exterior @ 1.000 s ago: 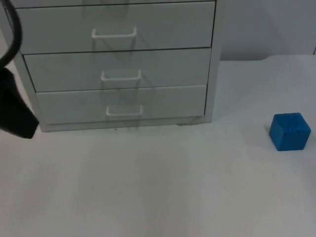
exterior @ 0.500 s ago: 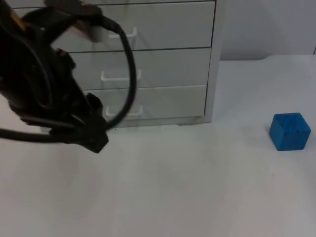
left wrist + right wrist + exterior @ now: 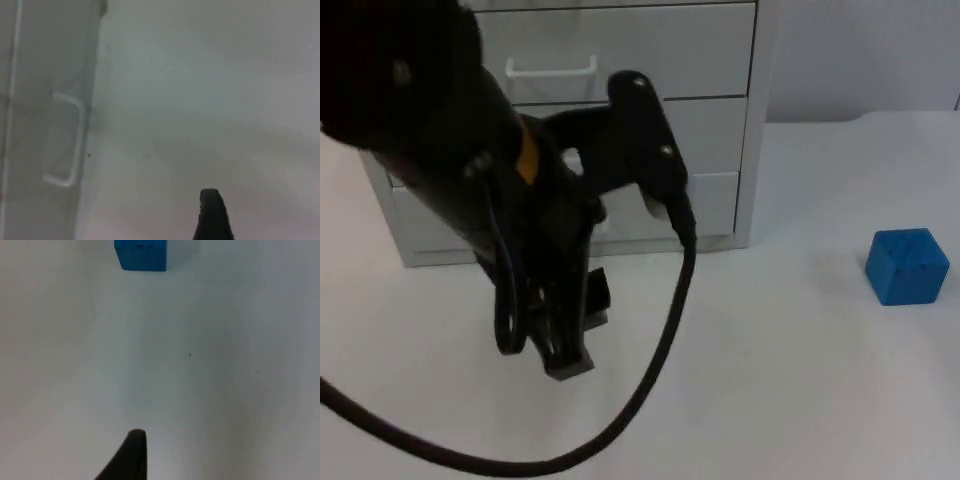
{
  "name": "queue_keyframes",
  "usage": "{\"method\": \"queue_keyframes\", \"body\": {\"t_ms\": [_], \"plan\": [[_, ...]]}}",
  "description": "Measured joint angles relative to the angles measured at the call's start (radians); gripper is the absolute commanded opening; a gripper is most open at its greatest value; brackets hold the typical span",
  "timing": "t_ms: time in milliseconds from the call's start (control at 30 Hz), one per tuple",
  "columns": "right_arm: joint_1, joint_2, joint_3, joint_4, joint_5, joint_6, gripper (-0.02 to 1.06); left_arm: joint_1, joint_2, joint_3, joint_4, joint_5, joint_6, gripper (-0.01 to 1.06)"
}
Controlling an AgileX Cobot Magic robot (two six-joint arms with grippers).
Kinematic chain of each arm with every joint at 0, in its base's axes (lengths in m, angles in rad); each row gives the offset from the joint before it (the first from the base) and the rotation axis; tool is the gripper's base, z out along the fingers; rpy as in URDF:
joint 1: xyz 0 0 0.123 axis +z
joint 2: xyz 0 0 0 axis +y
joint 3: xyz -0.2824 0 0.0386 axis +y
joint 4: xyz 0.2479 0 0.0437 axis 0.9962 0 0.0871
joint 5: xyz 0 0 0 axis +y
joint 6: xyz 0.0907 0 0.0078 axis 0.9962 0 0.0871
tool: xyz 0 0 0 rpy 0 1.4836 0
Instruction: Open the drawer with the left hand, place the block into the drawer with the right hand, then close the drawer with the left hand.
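A white cabinet (image 3: 748, 150) with three shut drawers stands at the back of the table. My left arm reaches across its front and hides the two lower handles. The left gripper (image 3: 565, 345) hangs over the table a little in front of the bottom drawer (image 3: 715, 205). In the left wrist view that drawer's white handle (image 3: 72, 142) lies close by, with nothing touching it. A blue block (image 3: 907, 265) rests on the table far to the right. The right wrist view shows the block (image 3: 141, 254) well ahead of my right gripper (image 3: 132, 457), which waits.
The upper drawer's handle (image 3: 550, 68) shows above the arm. The grey partition wall (image 3: 860, 55) rises behind the table at the right. Bare white table (image 3: 770, 380) spreads between the cabinet and the block.
My left arm has swung in from the left edge, across the cabinet front and down toward the table before the bottom drawer. The block and drawers have not moved.
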Motion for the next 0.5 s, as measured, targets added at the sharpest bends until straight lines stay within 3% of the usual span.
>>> {"method": "queue_keyframes", "body": {"t_ms": [100,133,200,267,300,433,467,500], "plan": [[0.000,0.000,0.000,0.000,0.000,0.000,1.05,-0.002,0.057,0.000,0.279,-0.078,-0.180,0.55],[0.000,0.000,0.000,0.000,0.000,0.000,1.05,-0.002,0.057,0.000,0.279,-0.078,-0.180,0.55],[0.000,0.000,0.000,0.000,0.000,0.000,1.05,-0.002,0.101,0.000,0.507,-0.092,-0.311,0.55],[0.000,0.000,0.000,0.000,0.000,0.003,1.05,-0.002,0.154,-0.001,0.698,-0.092,-0.443,0.55],[0.000,0.000,0.000,0.000,0.000,0.003,1.05,-0.002,0.154,-0.001,0.698,-0.092,-0.443,0.55],[0.000,0.000,0.000,0.000,0.000,0.008,1.05,-0.002,0.253,-0.001,1.095,-0.084,-0.801,0.55],[0.000,0.000,0.000,0.000,0.000,0.008,1.05,-0.002,0.253,-0.001,1.095,-0.084,-0.801,0.55],[0.000,0.000,0.000,0.000,0.000,0.008,1.05,-0.002,0.270,-0.001,1.180,-0.065,-0.896,0.55]]}}
